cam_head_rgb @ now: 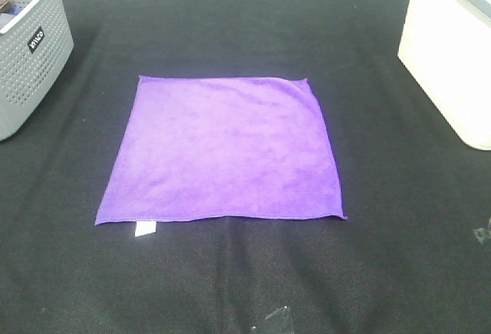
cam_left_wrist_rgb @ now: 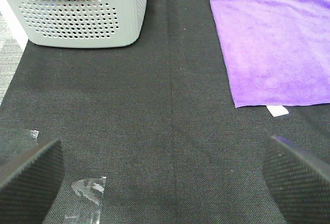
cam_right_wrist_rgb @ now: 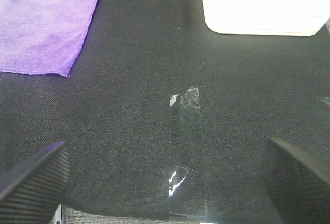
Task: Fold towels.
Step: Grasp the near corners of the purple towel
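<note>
The purple towel [cam_head_rgb: 222,150] lies flat and unfolded in the middle of the black table cover [cam_head_rgb: 383,257]. It looks light, soft and limp, so I would pinch its near corners. The left gripper [cam_left_wrist_rgb: 165,175] and the right gripper [cam_right_wrist_rgb: 166,177] both stand wide, holding nothing.

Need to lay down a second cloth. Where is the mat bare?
Bare black mat runs in front of the purple square microfibre towel and between it and the grey perforated plastic basket or the cream box. The far corners are crowded.
</note>
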